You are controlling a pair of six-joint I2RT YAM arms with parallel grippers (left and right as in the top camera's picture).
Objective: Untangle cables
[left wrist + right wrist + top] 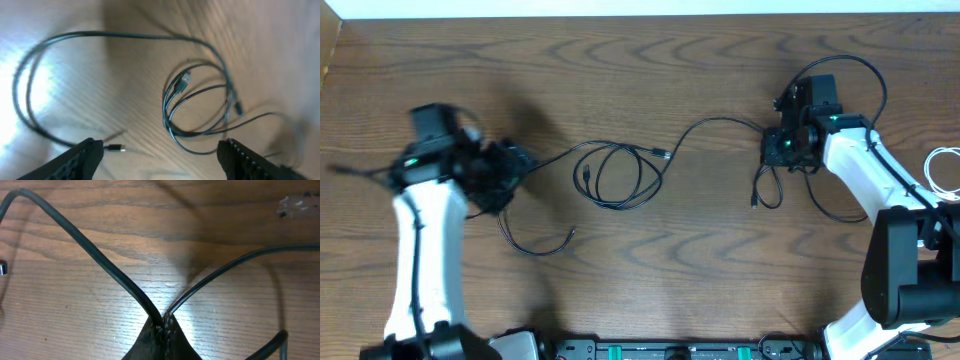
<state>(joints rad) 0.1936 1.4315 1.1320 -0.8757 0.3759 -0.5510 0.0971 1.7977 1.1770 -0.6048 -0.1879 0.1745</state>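
The black cables (615, 175) lie near table centre as a loose, overlapping coil of thin, round, matte cord. From the coil, one black cable (100, 262) runs toward 3 o'clock into my right gripper (162, 327), whose jaws are pinched closed on it. Two strands fan out from the pinch in a V. A tail ending in a small metal-tipped plug (115, 148) lies at 7 o'clock of the coil. My left gripper (160, 150) sits at 9 o'clock of the coil, jaws spread wide, holding nothing. The plug lies well below its dark, ribbed fingers (82, 157). The white cable (945, 170) is looped at the 3 o'clock edge. The table (670, 60) is brown wood-grain.
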